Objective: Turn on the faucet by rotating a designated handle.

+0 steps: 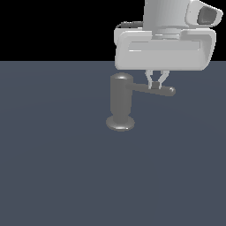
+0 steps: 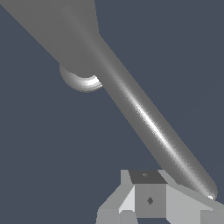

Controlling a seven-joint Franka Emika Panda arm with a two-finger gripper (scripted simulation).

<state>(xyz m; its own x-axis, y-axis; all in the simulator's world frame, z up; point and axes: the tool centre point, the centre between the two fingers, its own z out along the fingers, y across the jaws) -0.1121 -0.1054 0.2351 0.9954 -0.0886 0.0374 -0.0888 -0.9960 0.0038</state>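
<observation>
The faucet [image 1: 120,102] is a glossy dark-grey upright cylinder on a flared foot, standing in the middle of the exterior view. Its handle [image 1: 164,91], a thin dark rod, juts from the top toward the exterior view's right. My gripper [image 1: 155,84] hangs right over the rod's middle. Its fingers are drawn together into a V with nothing between them, and the tips sit at the rod's upper edge. In the wrist view the handle [image 2: 153,127] runs diagonally past my shut gripper [image 2: 148,199], beside the tips and not between them. The faucet [image 2: 57,30] fills one corner.
The flat dark blue-grey floor [image 1: 53,167] spreads all round the faucet, with no other objects on it. My large white hand body [image 1: 165,48] looms above the handle.
</observation>
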